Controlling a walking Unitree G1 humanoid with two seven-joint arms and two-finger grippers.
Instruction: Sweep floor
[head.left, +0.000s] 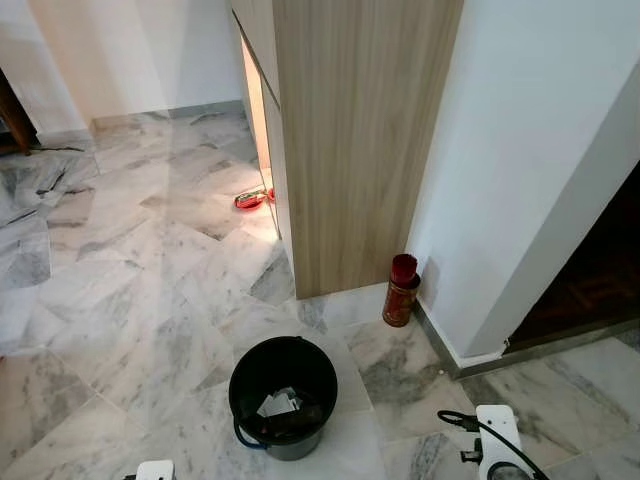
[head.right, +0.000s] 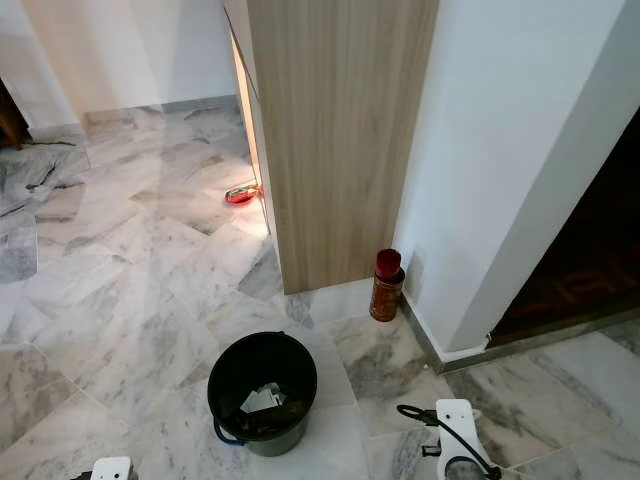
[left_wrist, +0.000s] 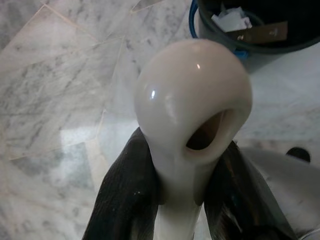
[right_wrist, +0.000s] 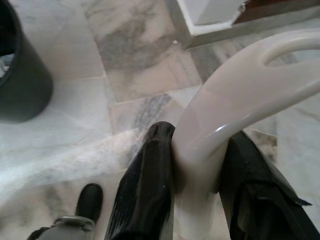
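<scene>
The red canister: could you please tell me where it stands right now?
In the eye views the red canister stands upright on the marble floor, in the corner between the wooden cabinet and the white wall, ahead and right of the black bucket.

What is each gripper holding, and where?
Left gripper clamps a cream handle below its looped end; right gripper clamps another cream handle below its loop.

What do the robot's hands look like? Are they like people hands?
Not really. Each hand is a gripper with two long black fingers. The left gripper has glossy, slightly scuffed black fingers. The right gripper looks the same, with rounded black fingertips. From the head, the arm ends look like white blocks, and the right arm has a thin black cable looping over it.
</scene>
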